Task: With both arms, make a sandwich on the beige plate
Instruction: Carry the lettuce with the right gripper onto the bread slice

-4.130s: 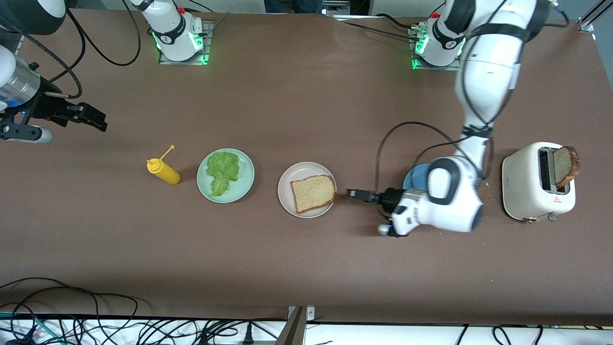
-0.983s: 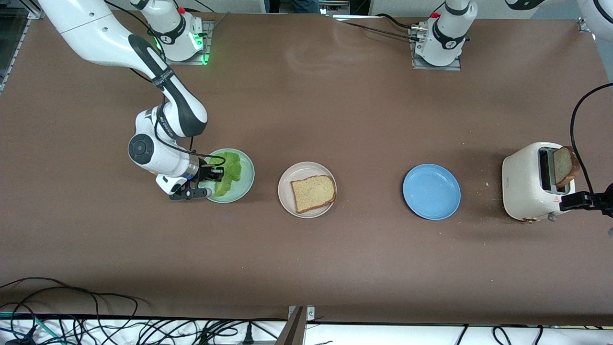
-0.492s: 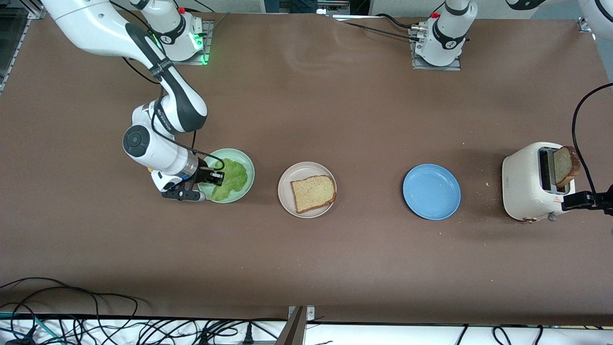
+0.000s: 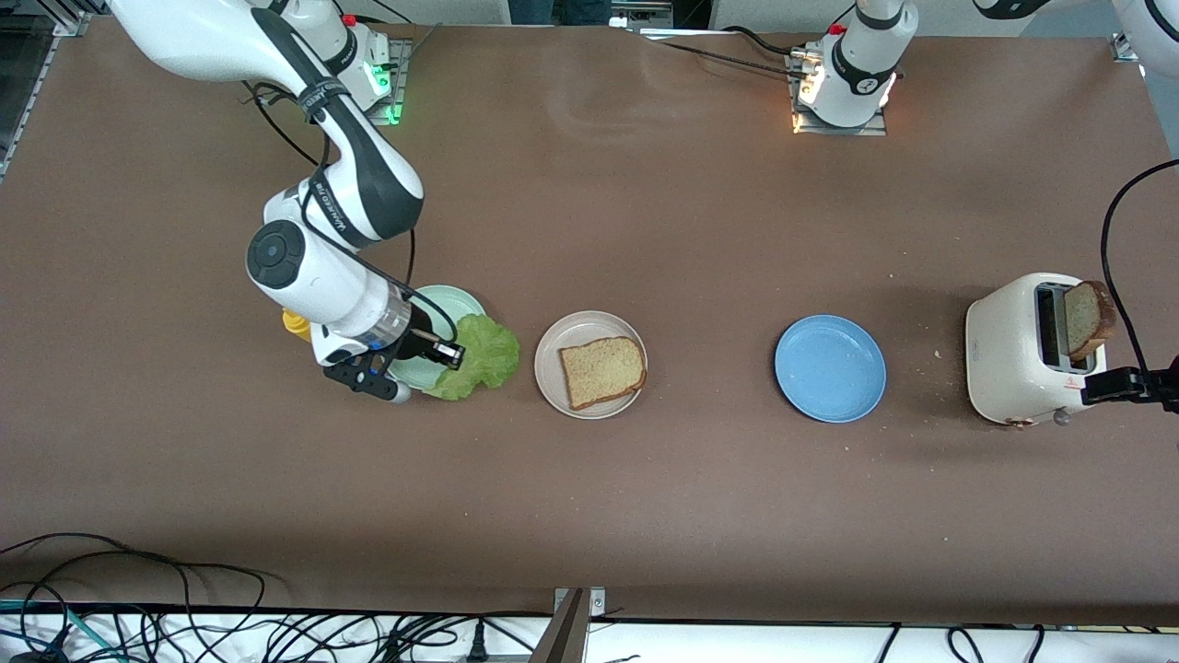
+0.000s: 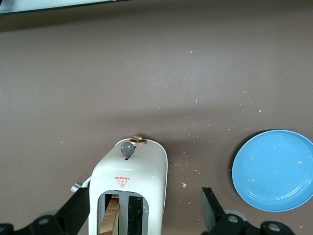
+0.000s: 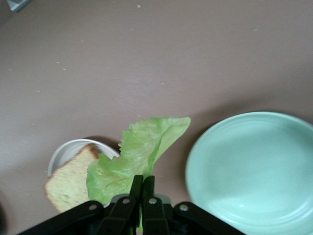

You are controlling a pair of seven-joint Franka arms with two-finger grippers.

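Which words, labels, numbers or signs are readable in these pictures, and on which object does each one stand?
No text can be read with certainty.
Red triangle sign with red print under it, on the toaster: print too small to read.
White lettering on the right arm's black band: too small to read.
Small mark on the left arm's base: unreadable.
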